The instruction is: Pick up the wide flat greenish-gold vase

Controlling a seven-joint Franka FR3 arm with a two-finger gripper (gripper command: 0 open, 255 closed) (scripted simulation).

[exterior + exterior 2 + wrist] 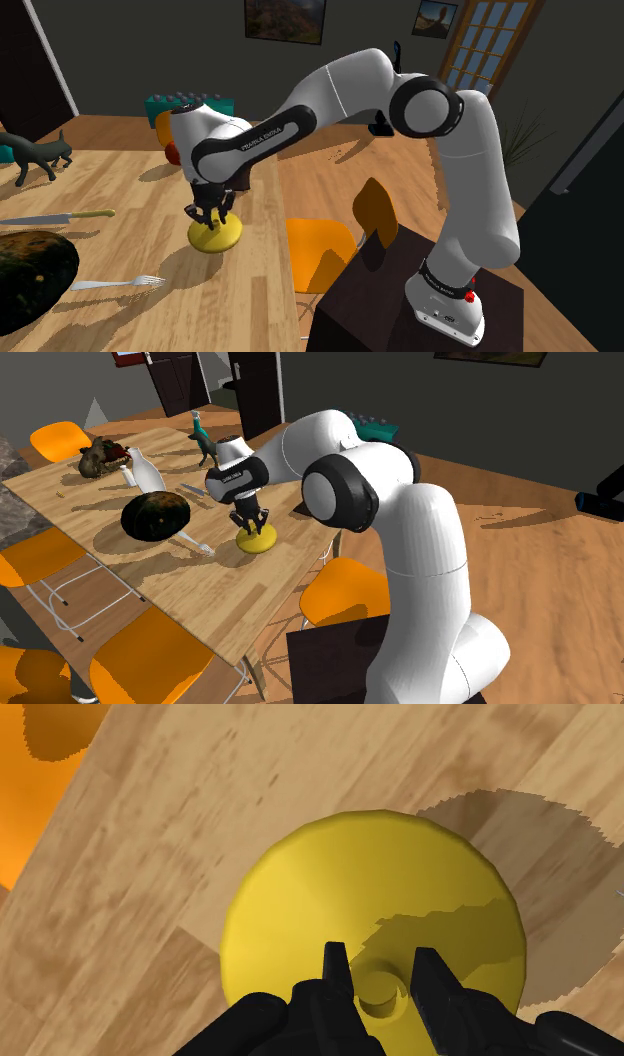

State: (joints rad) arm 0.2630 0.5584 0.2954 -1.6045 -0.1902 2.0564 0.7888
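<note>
1. The black gripper [210,218] [250,528] [380,954] hangs straight down over the wooden table [130,240] [230,587] [150,854], with the white arm bent in above it.
2. Its fingers [335,969] stand apart, closed on nothing.
3. The wide, flat vase [222,238] [258,540] [330,884] lies directly under the gripper, flat on the table; it looks plain yellow.
4. In the wrist view the vase's small round neck [380,996] sits between the two fingertips, one finger on each side. Whether either finger touches it cannot be told.
5. The gripper's shadow falls across the vase's disc beside the fingers.
6. A fork [115,284] [197,544] lies on the table near the gripper, towards the shoulder view's left.
7. Beyond the fork from the gripper sits a dark rounded lump [30,270] [155,515].
8. A knife [55,216] lies well away from the gripper, also towards the shoulder view's left.
9. An orange chair [322,250] [345,592] stands at the table edge, between the gripper and the stand.
</note>
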